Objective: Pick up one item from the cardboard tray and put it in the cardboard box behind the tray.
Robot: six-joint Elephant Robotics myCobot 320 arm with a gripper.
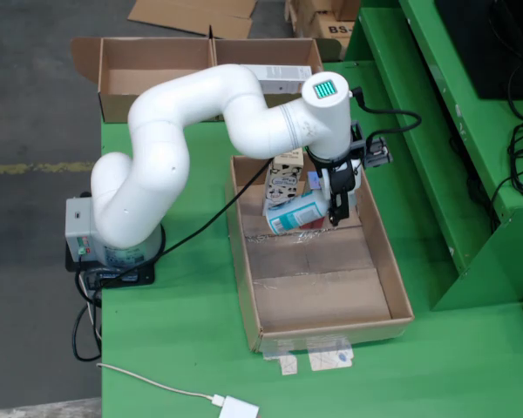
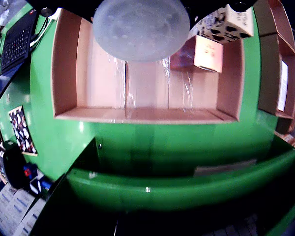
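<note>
Side view: claw [image 1: 337, 202] down on bottle [image 1: 298, 213]

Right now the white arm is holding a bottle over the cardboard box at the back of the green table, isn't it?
Not quite. The white arm does hold the bottle in its gripper, but over the cardboard tray, not over the cardboard box at the back of the green table. The fixed overhead view shows this.

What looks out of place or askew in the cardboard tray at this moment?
A white and teal bottle hangs tilted on its side at the gripper, above the tray. Loose tape scraps lie at the tray's near end.
</note>
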